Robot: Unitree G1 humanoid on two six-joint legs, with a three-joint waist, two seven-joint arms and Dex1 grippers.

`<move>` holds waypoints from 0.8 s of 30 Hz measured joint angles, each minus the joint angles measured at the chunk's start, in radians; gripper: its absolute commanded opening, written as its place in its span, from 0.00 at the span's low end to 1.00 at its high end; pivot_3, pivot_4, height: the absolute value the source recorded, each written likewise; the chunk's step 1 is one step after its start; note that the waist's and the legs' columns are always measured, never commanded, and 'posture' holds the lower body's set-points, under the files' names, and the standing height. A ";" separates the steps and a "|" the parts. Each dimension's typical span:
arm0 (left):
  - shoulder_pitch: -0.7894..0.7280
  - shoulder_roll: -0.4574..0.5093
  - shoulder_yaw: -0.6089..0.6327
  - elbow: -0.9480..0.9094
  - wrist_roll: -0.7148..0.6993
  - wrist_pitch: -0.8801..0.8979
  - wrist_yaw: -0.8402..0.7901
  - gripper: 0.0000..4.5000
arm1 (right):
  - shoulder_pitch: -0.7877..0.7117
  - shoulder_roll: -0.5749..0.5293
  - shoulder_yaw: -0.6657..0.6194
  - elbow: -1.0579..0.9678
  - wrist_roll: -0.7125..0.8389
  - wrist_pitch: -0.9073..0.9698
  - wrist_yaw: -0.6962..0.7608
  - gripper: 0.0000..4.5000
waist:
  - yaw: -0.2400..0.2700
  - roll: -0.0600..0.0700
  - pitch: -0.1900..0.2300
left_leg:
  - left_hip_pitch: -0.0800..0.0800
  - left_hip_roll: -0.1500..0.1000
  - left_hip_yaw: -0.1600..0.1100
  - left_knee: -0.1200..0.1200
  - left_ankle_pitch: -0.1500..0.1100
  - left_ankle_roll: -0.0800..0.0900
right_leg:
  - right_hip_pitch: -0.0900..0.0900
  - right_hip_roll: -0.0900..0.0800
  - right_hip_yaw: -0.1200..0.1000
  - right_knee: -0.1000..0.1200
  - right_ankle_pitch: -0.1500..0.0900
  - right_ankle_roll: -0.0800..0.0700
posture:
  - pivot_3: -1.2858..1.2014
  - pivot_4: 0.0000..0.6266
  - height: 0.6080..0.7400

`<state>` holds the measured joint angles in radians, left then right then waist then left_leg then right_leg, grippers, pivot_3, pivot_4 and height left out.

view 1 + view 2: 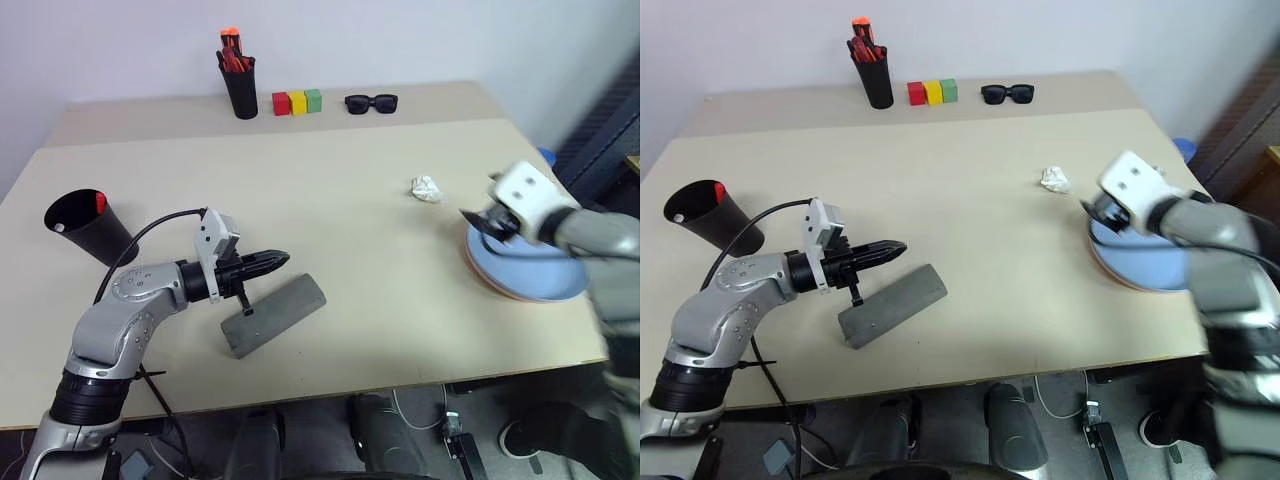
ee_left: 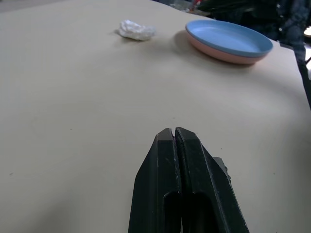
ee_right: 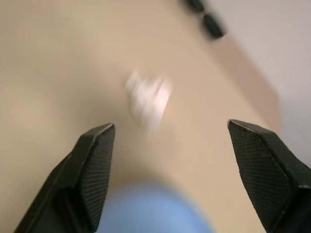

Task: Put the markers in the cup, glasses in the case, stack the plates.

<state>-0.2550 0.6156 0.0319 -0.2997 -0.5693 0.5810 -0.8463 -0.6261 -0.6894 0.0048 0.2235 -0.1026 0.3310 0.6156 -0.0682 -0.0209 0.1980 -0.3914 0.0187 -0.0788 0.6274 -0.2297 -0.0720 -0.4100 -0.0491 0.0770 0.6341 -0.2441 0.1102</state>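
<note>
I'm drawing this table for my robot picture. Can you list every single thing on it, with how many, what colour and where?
Plates: two, light blue stacked on pink, table's right edge.
Cup: one, black, far left, upright, something red inside.
Case: one, grey, shut, near front left.
Crumpled paper: one, white, beside the plates.
Sunglasses: one, black, back edge.
Blocks: three, red, yellow, green, in a row at the back.
Pen holder: one, black, with orange-red pens, back left.
Table: one, beige.
Left gripper: black, shut, above the case.
Right gripper: black, open, over the plates.
</note>
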 measured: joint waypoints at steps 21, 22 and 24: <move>0.123 0.002 0.079 -0.135 -0.032 0.039 0.121 0.00 | -0.316 0.110 0.131 0.808 -0.157 -0.378 -0.280 0.01 | 0.001 0.001 0.001 | -0.001 -0.001 0.000 -0.003 -0.001 0.002 | 0.000 -0.002 0.000 -0.003 0.002 0.005 | 0.52 0.24 1.00; 0.124 0.001 0.078 -0.132 -0.029 0.036 0.124 0.00 | -0.258 0.065 0.120 0.691 -0.150 -0.357 -0.251 0.01 | 0.006 0.001 0.001 | -0.001 -0.001 0.000 -0.003 -0.001 0.002 | 0.000 -0.002 -0.001 -0.003 0.001 0.006 | 0.52 0.24 1.00; 0.126 -0.002 0.080 -0.117 -0.022 0.021 0.130 0.00 | -0.122 -0.028 0.061 0.453 -0.117 -0.281 -0.185 0.01 | 0.020 0.002 0.000 | -0.002 -0.001 -0.001 -0.004 -0.001 0.002 | -0.001 -0.002 -0.001 -0.004 0.001 0.007 | 0.52 0.24 1.00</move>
<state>-0.1295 0.6139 0.1124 -0.4165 -0.5917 0.6025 -0.7160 -0.7484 -0.7178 0.0663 0.6766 -0.2194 0.0498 0.4308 -0.0482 -0.0190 0.1984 -0.3931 0.0174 -0.0795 0.6235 -0.2310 -0.0700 -0.4105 -0.0508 0.0760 0.6304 -0.2433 0.1167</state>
